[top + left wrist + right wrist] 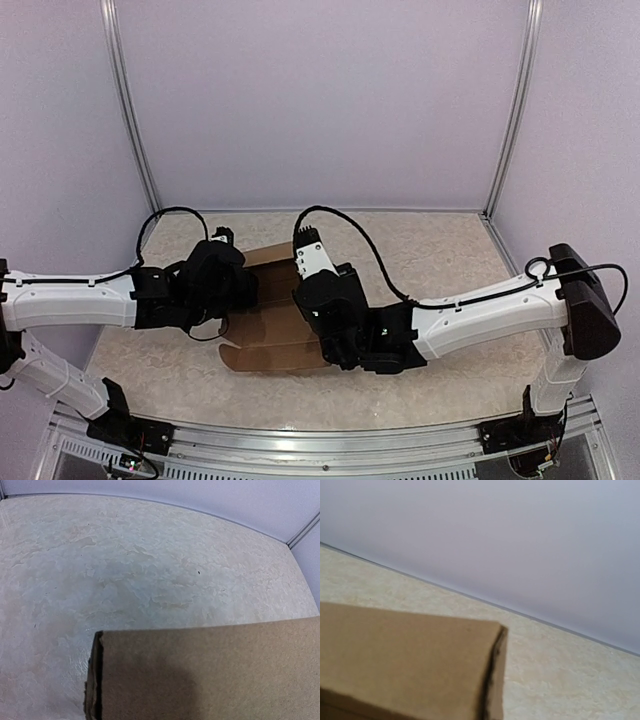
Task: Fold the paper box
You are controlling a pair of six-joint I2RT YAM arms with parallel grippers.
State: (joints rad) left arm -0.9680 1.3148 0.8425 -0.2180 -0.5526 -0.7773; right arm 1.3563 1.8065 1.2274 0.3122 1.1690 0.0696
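Observation:
The paper box [272, 338] is a plain brown cardboard piece lying partly folded at the middle of the table, with flaps spread toward the front. My left gripper [238, 268] reaches it from the left, at its far left corner. My right gripper [303, 250] comes in from the right over its far edge. In the left wrist view a raised panel of the paper box [210, 675] fills the bottom and hides the fingers. The right wrist view has a doubled flap of the paper box [405, 660] covering the shut jaws.
The marbled beige tabletop [440, 260] is enclosed by pale lilac walls, with aluminium posts [132, 110] at the back corners. A metal rail [320, 440] with the arm bases runs along the near edge. Black cables [345, 225] loop above both wrists.

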